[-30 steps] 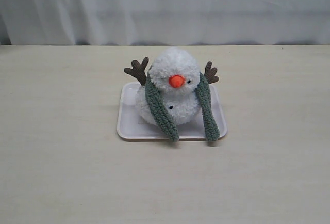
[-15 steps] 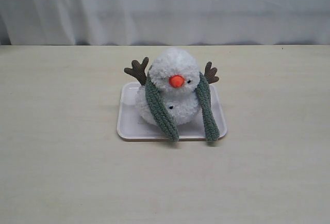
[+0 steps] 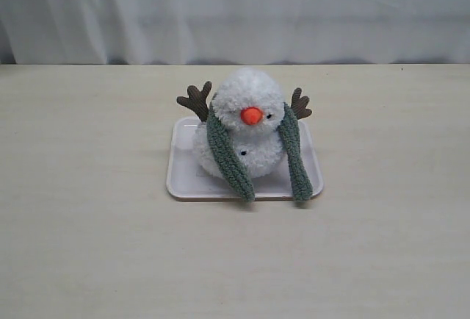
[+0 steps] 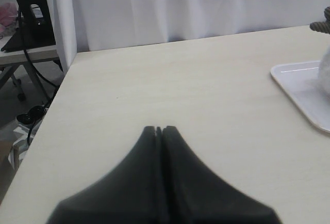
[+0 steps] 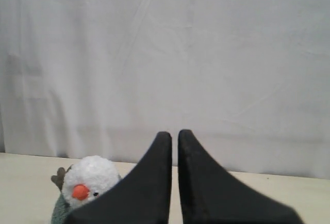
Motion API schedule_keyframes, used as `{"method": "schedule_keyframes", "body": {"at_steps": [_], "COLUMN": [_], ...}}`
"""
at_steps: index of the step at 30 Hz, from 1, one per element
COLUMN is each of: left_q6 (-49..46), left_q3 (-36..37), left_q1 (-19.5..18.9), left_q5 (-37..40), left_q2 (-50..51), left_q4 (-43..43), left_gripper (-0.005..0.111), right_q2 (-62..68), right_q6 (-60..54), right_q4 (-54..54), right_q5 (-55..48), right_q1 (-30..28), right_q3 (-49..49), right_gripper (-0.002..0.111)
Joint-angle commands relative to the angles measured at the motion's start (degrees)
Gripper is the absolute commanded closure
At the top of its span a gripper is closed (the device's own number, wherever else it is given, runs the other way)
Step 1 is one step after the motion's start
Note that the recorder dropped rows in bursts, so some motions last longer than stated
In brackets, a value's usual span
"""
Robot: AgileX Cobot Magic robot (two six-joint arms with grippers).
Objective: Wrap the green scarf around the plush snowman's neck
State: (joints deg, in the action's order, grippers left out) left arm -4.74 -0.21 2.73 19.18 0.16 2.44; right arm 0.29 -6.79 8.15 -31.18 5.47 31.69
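The plush snowman [image 3: 250, 92] sits upright on a white tray [image 3: 183, 181] at the table's middle, facing the front. The green scarf [image 3: 228, 161] lies behind its neck [image 3: 253, 132]. Both ends hang down the front, one on each side of the orange nose, and reach the tray's front rim. Neither gripper shows in the exterior view. My left gripper [image 4: 159, 129] is shut and empty over bare table, apart from the tray [image 4: 304, 87]. My right gripper [image 5: 175, 133] is shut with only a thin slit between its fingers, holding nothing, away from the snowman [image 5: 95, 175].
A white curtain [image 3: 235, 10] hangs behind the table's far edge. In the left wrist view the table's edge [image 4: 49, 115] drops off to a floor with cables and a stand. Light wooden tabletop [image 3: 88, 245] surrounds the tray on all sides.
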Motion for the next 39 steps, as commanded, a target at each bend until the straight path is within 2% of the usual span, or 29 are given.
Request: {"method": "schedule_keyframes", "body": {"at_steps": [1,6,14,17,19,27,33,39], "left_q6": [0.1,0.1,0.1,0.1,0.1,0.1,0.1,0.1], "left_q3": [0.2,0.2,0.2,0.2,0.2,0.2,0.2,0.2], "left_q1": [0.0,0.0,0.0,0.0,0.0,0.0,0.0,0.0], "left_q5": [-0.6,-0.6,-0.7,-0.7,-0.7,-0.7,-0.7,-0.6], "left_q2": [-0.2,-0.2,-0.2,-0.2,-0.2,-0.2,-0.2,-0.2], "left_q4": [-0.1,-0.1,-0.1,-0.1,-0.1,-0.1,-0.1,-0.1], "left_gripper": [0.107,0.107,0.107,0.107,0.107,0.107,0.107,0.107], "right_q2": [-0.3,-0.3,-0.3,-0.3,-0.3,-0.3,-0.3,-0.3], "right_q6": [0.0,0.0,2.1,11.4,13.7,5.8,5.4,5.5], "right_q4": [-3.5,-6.3,-9.2,-15.8,-17.2,-12.0,-11.6,-11.6], "right_q5": [7.7,16.9,24.0,24.0,24.0,24.1,21.2,12.1], "right_q1": [-0.3,-3.4,-6.1,-6.1,-6.1,-6.0,-6.0,-6.0], "right_q3": [-4.9,-12.3,-23.5,-25.8,-27.2,-31.7,-31.7,-31.7], "right_gripper": [0.104,0.104,0.104,0.104,0.104,0.104,0.104,0.104]}}
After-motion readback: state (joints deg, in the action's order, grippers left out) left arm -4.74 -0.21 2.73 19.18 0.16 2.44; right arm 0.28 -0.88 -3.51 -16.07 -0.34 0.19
